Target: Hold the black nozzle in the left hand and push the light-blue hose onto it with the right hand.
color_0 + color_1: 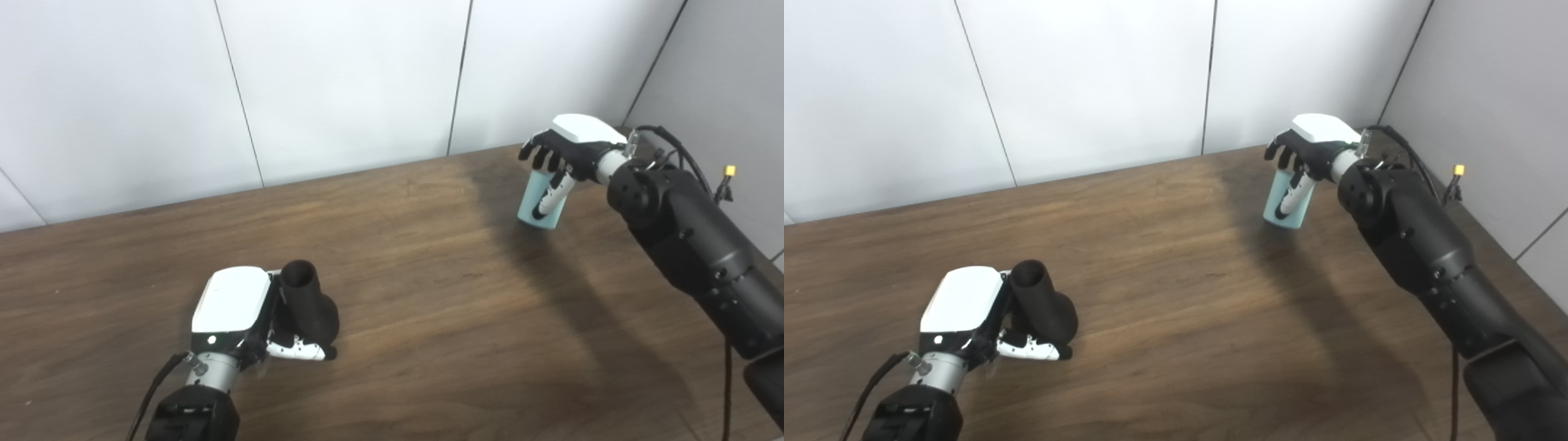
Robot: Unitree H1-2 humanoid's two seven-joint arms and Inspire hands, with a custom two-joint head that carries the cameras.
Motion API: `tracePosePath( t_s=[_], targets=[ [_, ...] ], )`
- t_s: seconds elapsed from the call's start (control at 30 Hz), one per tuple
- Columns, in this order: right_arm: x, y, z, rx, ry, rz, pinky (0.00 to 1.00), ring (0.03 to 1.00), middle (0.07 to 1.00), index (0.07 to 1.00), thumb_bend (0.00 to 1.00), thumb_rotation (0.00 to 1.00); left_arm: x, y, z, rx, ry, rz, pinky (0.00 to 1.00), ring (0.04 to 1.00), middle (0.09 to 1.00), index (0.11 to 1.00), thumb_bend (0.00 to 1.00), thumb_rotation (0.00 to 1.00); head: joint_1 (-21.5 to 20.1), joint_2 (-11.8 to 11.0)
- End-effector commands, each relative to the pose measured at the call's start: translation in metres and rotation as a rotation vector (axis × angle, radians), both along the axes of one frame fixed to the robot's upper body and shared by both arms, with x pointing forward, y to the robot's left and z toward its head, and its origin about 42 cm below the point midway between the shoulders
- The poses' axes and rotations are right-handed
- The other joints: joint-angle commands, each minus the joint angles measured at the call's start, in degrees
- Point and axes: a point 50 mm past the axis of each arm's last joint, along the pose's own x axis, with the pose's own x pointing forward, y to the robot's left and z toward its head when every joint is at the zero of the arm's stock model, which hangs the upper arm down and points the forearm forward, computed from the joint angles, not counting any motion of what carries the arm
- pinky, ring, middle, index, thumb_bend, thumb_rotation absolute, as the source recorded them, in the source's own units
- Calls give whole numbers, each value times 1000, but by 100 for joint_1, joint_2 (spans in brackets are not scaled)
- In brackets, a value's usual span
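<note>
here the left robot hand point(245, 309) grips the black nozzle point(309, 303), its open end tilted upward just above the desk point(416, 294). well apart from it, the right robot hand point(566, 150) clasps the light-blue hose point(542, 202) from above.

My left hand point(236, 312) hid the black nozzle's point(309, 303) near side; the right hand's fingers point(545, 156) covered the light-blue hose's point(539, 205) top.

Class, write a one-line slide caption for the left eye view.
Left hand grips black nozzle on table; right hand holds light-blue hose far apart.
</note>
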Motion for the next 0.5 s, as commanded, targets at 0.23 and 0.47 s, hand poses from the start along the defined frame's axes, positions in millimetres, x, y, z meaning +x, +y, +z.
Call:
tracePosePath(
  t_s=[0.23,0.47],
  targets=[
    [-5,-10,24,3,-227,74,401,475,536,431,501,4,1,-2,11,4,-48,-4,346,473,439,494,526,0,-6,23],
    [-6,-9,26,8,-285,65,433,477,516,428,501,0,0,-2,11,3,-45,-4,352,483,447,493,526,0,-1,34]
  ],
)
